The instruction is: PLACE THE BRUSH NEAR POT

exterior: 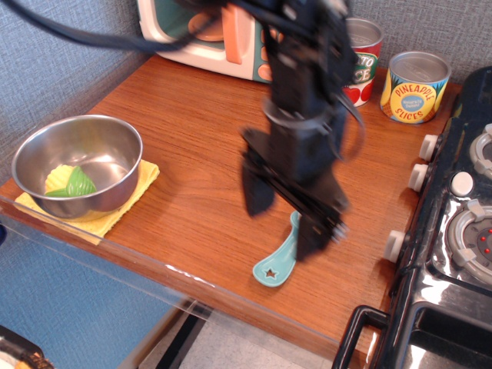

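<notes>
Brush (278, 261): light, rigid plastic, probably slick; grasp flat handle. Tool (286, 219) open above it. Pot (77, 161) at nine o'clock.

Shiny steel pot (77, 160), glossy teal plastic brush (278, 260), polished wood table (192, 146), yellow cloth (115, 211).

Teal brush (275, 262) lies flat, well apart from steel pot (77, 163).
</notes>
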Available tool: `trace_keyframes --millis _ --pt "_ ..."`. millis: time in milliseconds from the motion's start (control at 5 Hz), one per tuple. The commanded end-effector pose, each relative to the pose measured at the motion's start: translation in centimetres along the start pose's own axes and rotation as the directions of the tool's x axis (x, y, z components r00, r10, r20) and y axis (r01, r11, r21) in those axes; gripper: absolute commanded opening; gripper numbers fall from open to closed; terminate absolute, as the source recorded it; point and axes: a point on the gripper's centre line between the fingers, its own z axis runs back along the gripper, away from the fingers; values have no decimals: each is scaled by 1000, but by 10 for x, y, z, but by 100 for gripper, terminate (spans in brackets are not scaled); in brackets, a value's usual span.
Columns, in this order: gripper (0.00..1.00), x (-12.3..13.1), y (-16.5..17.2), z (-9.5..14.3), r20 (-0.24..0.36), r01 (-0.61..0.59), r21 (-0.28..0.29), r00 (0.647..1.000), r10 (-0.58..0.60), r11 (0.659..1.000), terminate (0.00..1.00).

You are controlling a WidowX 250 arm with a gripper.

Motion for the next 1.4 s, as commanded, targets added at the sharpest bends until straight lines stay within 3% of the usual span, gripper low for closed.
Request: trace_keyframes --millis 0,400,800,1000,1200 --pt "100 14 -3 -32 59 -180 51 982 177 982 0" --pt "100 21 9 -46 115 -281 81 956 271 956 0" --pt "100 25 18 -55 96 -254 75 964 246 964 0" --pt "100 21 24 -60 96 -233 45 969 228 971 0" --pt "0 17 27 -64 101 -215 16 972 213 976 0"
